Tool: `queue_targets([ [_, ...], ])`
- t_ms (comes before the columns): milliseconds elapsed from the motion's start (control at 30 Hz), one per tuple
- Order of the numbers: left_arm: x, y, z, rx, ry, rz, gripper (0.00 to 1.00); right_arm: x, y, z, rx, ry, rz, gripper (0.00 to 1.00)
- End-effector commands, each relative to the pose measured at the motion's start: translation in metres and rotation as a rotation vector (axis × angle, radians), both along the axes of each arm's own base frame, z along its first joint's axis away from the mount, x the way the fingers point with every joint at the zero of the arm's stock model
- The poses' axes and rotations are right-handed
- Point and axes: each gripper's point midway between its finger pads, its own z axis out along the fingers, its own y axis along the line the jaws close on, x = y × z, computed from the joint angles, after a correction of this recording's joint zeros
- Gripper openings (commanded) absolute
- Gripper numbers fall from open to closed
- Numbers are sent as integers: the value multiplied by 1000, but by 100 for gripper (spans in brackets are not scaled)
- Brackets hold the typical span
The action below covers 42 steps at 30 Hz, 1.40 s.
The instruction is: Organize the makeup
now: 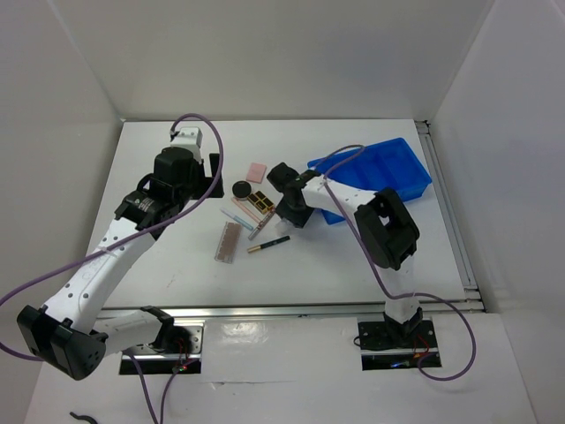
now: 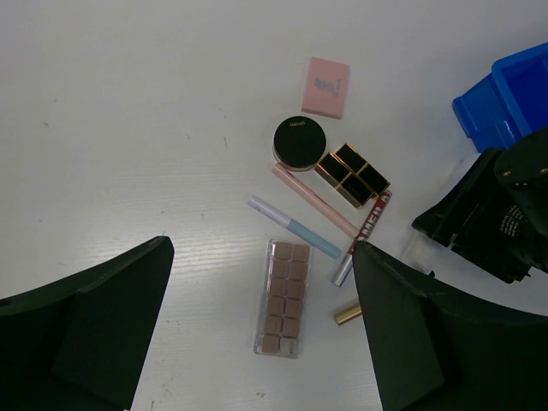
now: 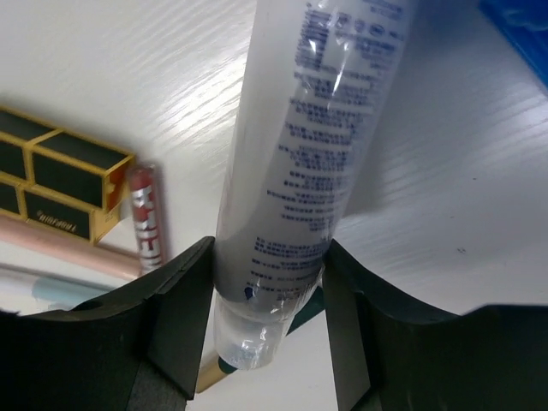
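Observation:
My right gripper [image 3: 267, 248] is shut on the white tube [image 3: 300, 128], holding it by the cap end just above the table; in the top view this gripper [image 1: 294, 216] is beside the makeup cluster. My left gripper [image 2: 261, 257] is open and empty high above the table. Beyond the brownish-pink palette lie the round black compact [image 2: 300, 139], the pink square pad [image 2: 326, 86], the black-and-gold palette [image 2: 353, 174] and thin pencils: pink [image 2: 312, 199], light blue [image 2: 295, 227], red-and-silver [image 2: 364, 231] and gold-tipped [image 2: 347, 314].
The blue compartmented tray [image 1: 380, 177] sits at the back right, just behind the right arm's forearm; its corner also shows in the left wrist view [image 2: 505, 103]. White walls enclose the table on three sides. A metal rail [image 1: 291, 311] runs along the near edge.

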Motion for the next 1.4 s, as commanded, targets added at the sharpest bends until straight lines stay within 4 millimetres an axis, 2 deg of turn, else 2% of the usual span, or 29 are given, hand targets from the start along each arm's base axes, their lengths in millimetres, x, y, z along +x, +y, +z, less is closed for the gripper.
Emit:
queue_targets([
  [0, -1, 2, 15, -15, -46, 14, 100, 27, 27, 68, 16, -237, 108, 42],
  [33, -2, 3, 18, -19, -56, 14, 100, 34, 33, 83, 19, -285, 162, 42],
  [67, -2, 3, 22, -23, -64, 14, 100, 34, 41, 88, 25, -299, 213, 40],
  [100, -2, 3, 22, -23, -64, 14, 100, 40, 47, 108, 35, -349, 271, 40],
  [133, -1, 3, 27, -27, -74, 14, 100, 44, 51, 123, 58, -383, 268, 40],
  [167, -3, 3, 25, -16, -67, 10, 100, 45, 55, 129, 44, -403, 338, 40],
  [200, -2, 5, 25, -11, -69, 19, 100, 49, 57, 150, 51, -441, 356, 40],
  [233, -2, 5, 25, -11, -69, 19, 100, 53, 56, 159, 22, -470, 394, 37],
  [300, -4, 6, 28, -15, -77, 19, 100, 64, 48, 190, -26, -534, 408, 37],
  [367, -4, 6, 28, -15, -77, 19, 100, 83, 23, 210, -117, -583, 400, 34],
  [433, -4, 6, 28, -15, -77, 19, 100, 94, 7, 234, -154, -630, 388, 34],
  [467, -4, 6, 28, -15, -77, 19, 100, 98, -3, 234, -201, -630, 401, 34],
  [500, -4, 6, 28, -15, -77, 19, 100, 106, -18, 255, -201, -675, 372, 34],
  [567, -4, 6, 28, -15, -77, 19, 100, 109, -29, 262, -201, -692, 393, 34],
  [600, -4, 6, 28, -15, -77, 19, 100, 111, -39, 271, -189, -718, 388, 30],
  [667, -4, 6, 28, -15, -77, 19, 100, 107, -40, 274, -166, -719, 416, 30],
  [800, -2, 5, 25, -10, -67, 19, 100, 109, -58, 283, -185, -727, 376, 30],
  [900, 0, 4, 26, -10, -67, 19, 100, 116, -85, 288, -202, -729, 322, 30],
  [933, 0, 4, 26, -10, -67, 19, 100, 122, -101, 288, -214, -725, 289, 30],
  [1000, 0, 4, 26, -10, -67, 19, 100, 126, -118, 298, -195, -747, 254, 30],
  [1033, 0, 4, 26, -10, -67, 19, 100, 132, -138, 298, -204, -742, 218, 30],
  [1100, 2, 5, 22, -2, -59, 27, 100, 137, -159, 304, -211, -754, 177, 30],
  [1133, 2, 5, 22, -2, -59, 27, 100, 142, -179, 304, -211, -750, 135, 30],
  [1233, 4, 4, 19, 2, -51, 27, 100, 145, -212, 291, -218, -709, 75, 30],
  [1267, 4, 4, 19, 2, -51, 27, 100, 147, -234, 286, -215, -694, 32, 30],
  [1333, 4, 6, 20, 6, -52, 35, 100, 148, -253, 278, -200, -684, -4, 30],
  [1367, 5, 5, 17, 10, -44, 35, 100, 148, -276, 274, -199, -673, -55, 30],
])
